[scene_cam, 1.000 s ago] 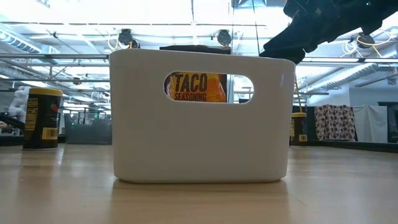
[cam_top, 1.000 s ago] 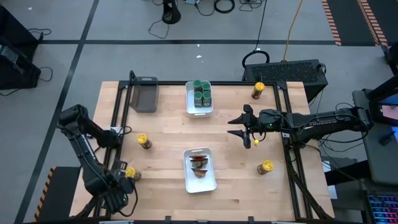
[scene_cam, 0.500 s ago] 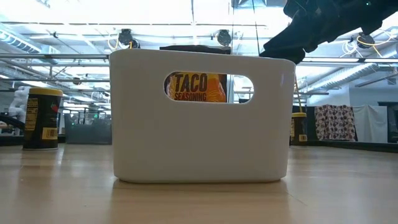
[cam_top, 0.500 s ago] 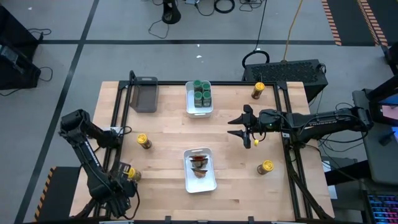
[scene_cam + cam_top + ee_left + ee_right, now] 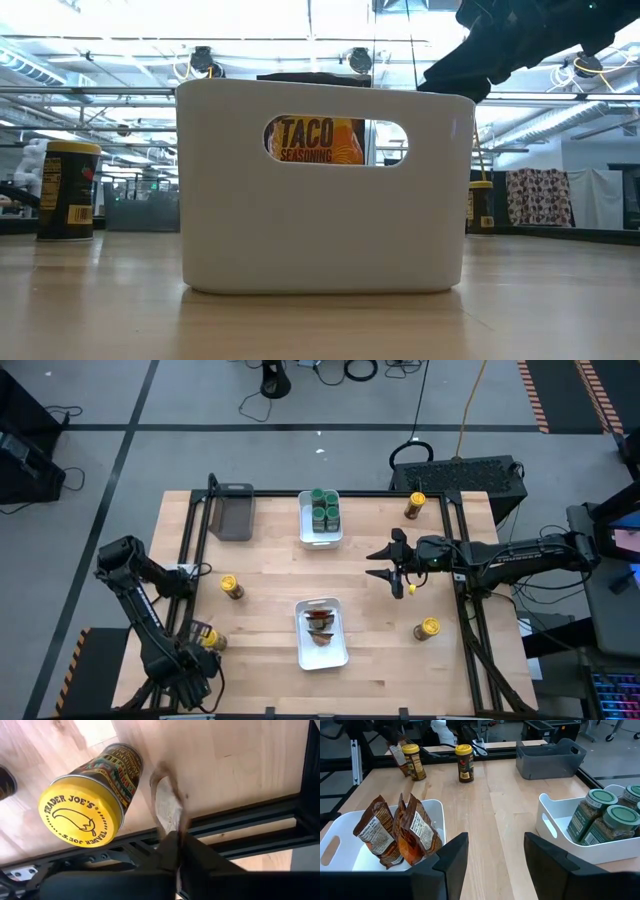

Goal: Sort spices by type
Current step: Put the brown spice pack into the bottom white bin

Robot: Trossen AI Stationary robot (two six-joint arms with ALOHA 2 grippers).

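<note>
My left gripper (image 5: 193,637) points down at the table's near left corner and is shut on a small brown packet (image 5: 167,807). A yellow-lidded jar (image 5: 82,817) stands upright on the wood right beside it. The right wrist view shows the same packet (image 5: 396,752) and jar (image 5: 413,761) far off. My right gripper (image 5: 380,565) hangs open and level over the table's right half, with nothing between its fingers. Other yellow-lidded jars (image 5: 232,586) (image 5: 415,503) (image 5: 428,628) stand apart on the table. My left gripper pinches the packet's upper edge (image 5: 172,827) between its two fingers. The fingers come from above, pointing steeply down. The packet hangs tilted below the fingers beside the jar; whether its lower end rests on the table I cannot tell.
A white bin (image 5: 322,635) at the near middle holds brown-orange packets (image 5: 395,832). A second white bin (image 5: 320,520) at the far middle holds green-lidded jars (image 5: 600,817). A dark grey tray (image 5: 232,510) sits at the far left. Black frame rails (image 5: 240,815) run along the table's edges.
My left gripper has turned a little about its own axis and sunk slightly beside the jar at the near left corner. The jars, bins and my right arm have kept their places.
</note>
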